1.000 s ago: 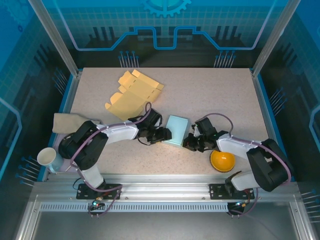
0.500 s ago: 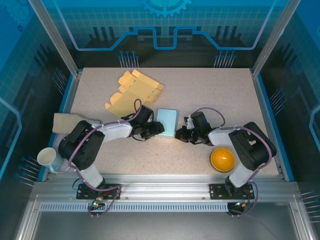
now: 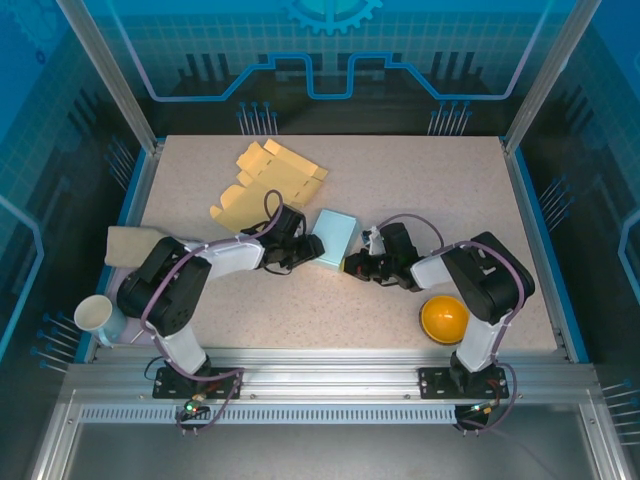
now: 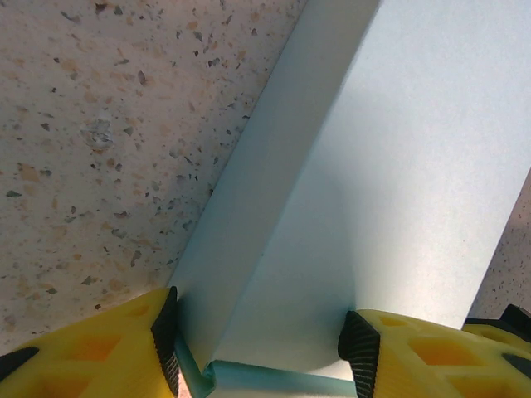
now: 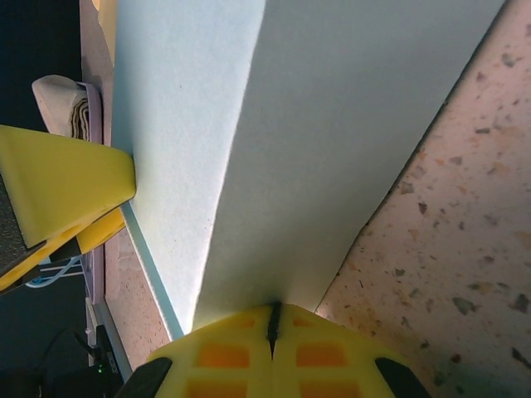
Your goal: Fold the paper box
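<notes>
left arm: stretched low across the bench (image 3: 430,180), reaching right | left gripper (image 3: 314,249): clamped across one end of the pale blue paper box (image 3: 336,236) | right arm: curled inward, wrist down low | right gripper (image 3: 352,266): jaws squeezed together, nose butted right against the box's other edge | box: mid-bench, sandwiched between both grippers

2 black-and-white arms (image 3: 228,258) trail purple cables (image 3: 268,212) (yellow fingers (image 4: 91,352), black pads (image 4: 357,344)).

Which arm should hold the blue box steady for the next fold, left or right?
Left, probably. The left tool straddles the end of the blue box, closed against both sides, so it has a grip. The right tool is shut, its tip only butting the box's edge.
</notes>
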Controlling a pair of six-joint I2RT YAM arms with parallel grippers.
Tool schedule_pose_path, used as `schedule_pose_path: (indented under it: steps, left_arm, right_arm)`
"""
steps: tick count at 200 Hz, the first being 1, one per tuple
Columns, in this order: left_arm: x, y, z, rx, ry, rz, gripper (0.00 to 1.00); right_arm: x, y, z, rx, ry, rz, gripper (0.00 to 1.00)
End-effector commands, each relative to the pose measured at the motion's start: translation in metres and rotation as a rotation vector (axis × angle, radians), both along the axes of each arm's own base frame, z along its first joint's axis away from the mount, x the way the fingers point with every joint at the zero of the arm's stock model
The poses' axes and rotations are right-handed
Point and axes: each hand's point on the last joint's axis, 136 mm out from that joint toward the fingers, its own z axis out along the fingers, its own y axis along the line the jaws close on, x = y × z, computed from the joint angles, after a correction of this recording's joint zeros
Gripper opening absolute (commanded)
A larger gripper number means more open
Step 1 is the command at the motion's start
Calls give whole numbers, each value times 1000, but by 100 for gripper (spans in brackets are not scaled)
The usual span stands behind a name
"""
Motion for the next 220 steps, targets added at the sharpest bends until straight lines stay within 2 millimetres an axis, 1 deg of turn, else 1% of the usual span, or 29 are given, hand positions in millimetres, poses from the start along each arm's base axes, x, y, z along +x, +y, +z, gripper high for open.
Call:
schedule_pose_path:
  steps: [1,23,47,74,98,105,146,163,178,200,220]
  left_arm:
    - [-62,-66,-28,-199,237,-201,54]
    - [-61,-58,-29,-172,243,-189,54]
    - [-55,-44,-28,-132,236,-176,55]
    - [-45,-28,-24,-91,224,-169,57]
    - [-38,-19,-20,-61,212,-170,59]
    - [-36,-17,-19,-49,211,-171,59]
    - [-25,-5,-12,-5,191,-173,64]
    - [-19,0,-5,13,173,-171,66]
    - [-11,3,7,22,142,-175,68]
    - [5,3,29,23,90,-188,70]
    - [22,2,45,23,55,-204,70]
  right_arm:
    - [-24,42,49,199,-136,230,0]
    - [-20,21,37,147,-99,145,0]
    - [-24,2,25,40,-62,103,0]
    - [-29,-15,22,-16,-29,69,1]
    - [-36,-30,14,-74,17,51,1]
    - [-42,-36,8,-100,55,45,2]
    - [-56,-64,-7,-202,119,40,4]
    - [-56,-78,-7,-227,124,28,4]
    - [-51,-90,-1,-224,115,10,4]
    - [-34,-107,15,-229,79,-11,4]
    - [-12,-117,28,-237,36,-34,4]
